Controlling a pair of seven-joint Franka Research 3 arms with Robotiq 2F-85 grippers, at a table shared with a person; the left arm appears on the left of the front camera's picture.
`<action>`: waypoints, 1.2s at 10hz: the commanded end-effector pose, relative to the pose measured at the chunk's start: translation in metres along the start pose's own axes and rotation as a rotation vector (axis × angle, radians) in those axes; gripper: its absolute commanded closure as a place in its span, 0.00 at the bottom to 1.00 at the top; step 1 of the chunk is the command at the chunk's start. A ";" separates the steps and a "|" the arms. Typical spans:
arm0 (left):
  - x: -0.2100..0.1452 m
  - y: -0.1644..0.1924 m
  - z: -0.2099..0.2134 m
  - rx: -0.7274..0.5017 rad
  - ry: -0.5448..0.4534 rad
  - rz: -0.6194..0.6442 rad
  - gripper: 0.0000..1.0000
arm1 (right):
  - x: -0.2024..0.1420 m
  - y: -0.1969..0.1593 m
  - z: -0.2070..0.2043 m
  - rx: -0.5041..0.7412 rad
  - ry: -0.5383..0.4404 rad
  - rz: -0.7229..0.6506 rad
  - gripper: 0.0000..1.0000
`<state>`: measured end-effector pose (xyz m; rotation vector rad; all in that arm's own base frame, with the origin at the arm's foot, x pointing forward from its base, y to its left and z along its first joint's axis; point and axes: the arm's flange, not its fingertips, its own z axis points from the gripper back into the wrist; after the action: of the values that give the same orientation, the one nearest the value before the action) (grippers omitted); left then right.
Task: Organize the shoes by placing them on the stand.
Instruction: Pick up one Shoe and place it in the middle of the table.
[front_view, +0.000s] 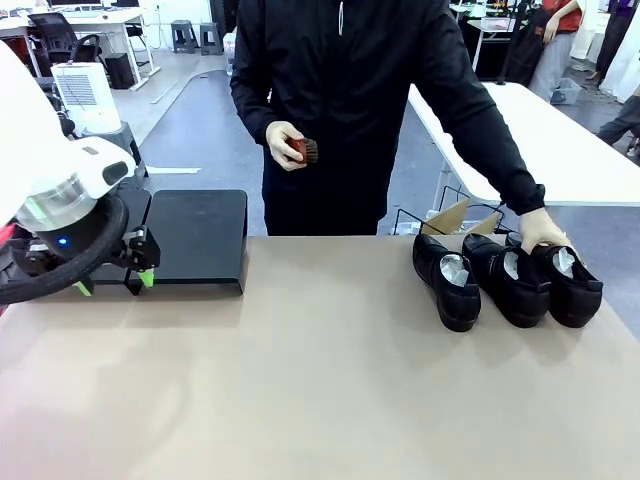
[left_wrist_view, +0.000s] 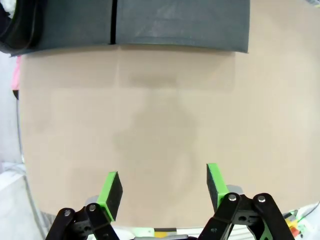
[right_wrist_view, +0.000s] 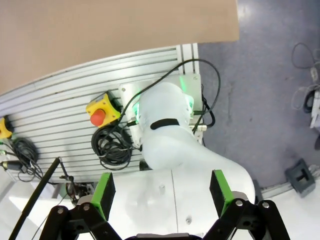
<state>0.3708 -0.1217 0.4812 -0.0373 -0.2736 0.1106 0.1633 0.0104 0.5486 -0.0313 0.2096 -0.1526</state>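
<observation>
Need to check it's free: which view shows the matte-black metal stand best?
Front view: the matte-black metal stand shows its bare top and bent front edge, partly behind the left arm. Left wrist view catches a cropped strip.

Shiny black shoes (front_view: 525, 298), white paper (front_view: 510, 265) inside. Dull black stand (front_view: 200, 235). Plain light brown tabletop (front_view: 320, 380). Brown brush (front_view: 306, 150). Black sleeve (front_view: 480, 130). Black left tool (left_wrist_view: 162, 182) with bright green pads (left_wrist_view: 111, 187). Same black and green on right tool (right_wrist_view: 162, 192). White arm (right_wrist_view: 175, 145), red button (right_wrist_view: 97, 117) on yellow box (right_wrist_view: 107, 102), silver striped rails (right_wrist_view: 60, 100), black cables (right_wrist_view: 112, 145), dark grey floor (right_wrist_view: 265, 75).
</observation>
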 end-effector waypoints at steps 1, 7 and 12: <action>0.003 -0.007 -0.013 0.009 -0.010 -0.027 0.13 | -0.006 0.020 0.006 0.049 0.009 0.104 0.00; 0.003 -0.007 -0.013 0.009 -0.010 -0.027 0.13 | 0.008 0.074 -0.002 0.072 -0.005 0.292 0.00; 0.003 -0.007 -0.013 0.009 -0.010 -0.027 0.13 | 0.000 0.077 -0.004 0.031 0.005 0.244 0.00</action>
<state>0.3774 -0.1308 0.4699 -0.0291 -0.2713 0.0925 0.1761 0.0865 0.5408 0.0298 0.2134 0.0997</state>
